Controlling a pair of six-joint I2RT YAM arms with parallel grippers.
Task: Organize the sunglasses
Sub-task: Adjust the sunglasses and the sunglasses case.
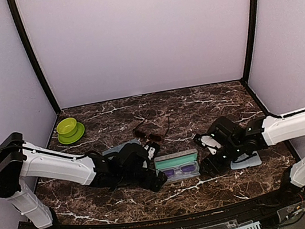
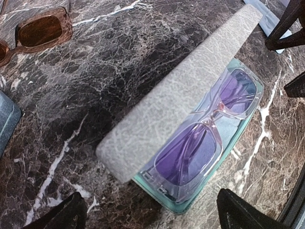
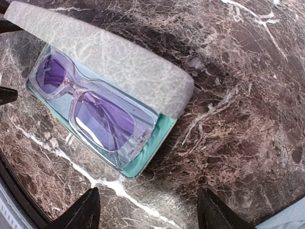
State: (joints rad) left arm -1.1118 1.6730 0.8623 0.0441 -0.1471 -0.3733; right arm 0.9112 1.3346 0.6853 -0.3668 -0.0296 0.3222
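The purple-tinted sunglasses point(image 1: 180, 170) point(image 2: 205, 129) point(image 3: 90, 105) lie folded in an open case with a teal lining, its grey-beige lid point(image 1: 176, 159) point(image 2: 181, 90) point(image 3: 114, 57) standing half raised over them. The reddish-brown sunglasses point(image 1: 147, 134) point(image 2: 40, 29) rest on the marble behind. My left gripper point(image 1: 157, 166) point(image 2: 155, 214) is open at the case's left end, touching nothing. My right gripper point(image 1: 205, 155) point(image 3: 150, 210) is open at the case's right end, a little apart from it, with only table between its fingers.
A blue-grey case point(image 1: 115, 150) point(image 2: 7, 119) lies under my left arm. A light-blue cloth point(image 1: 250, 161) point(image 3: 286, 219) sits beneath my right wrist. A green bowl point(image 1: 69, 129) stands at the back left. The table's front edge runs a little in front of both grippers.
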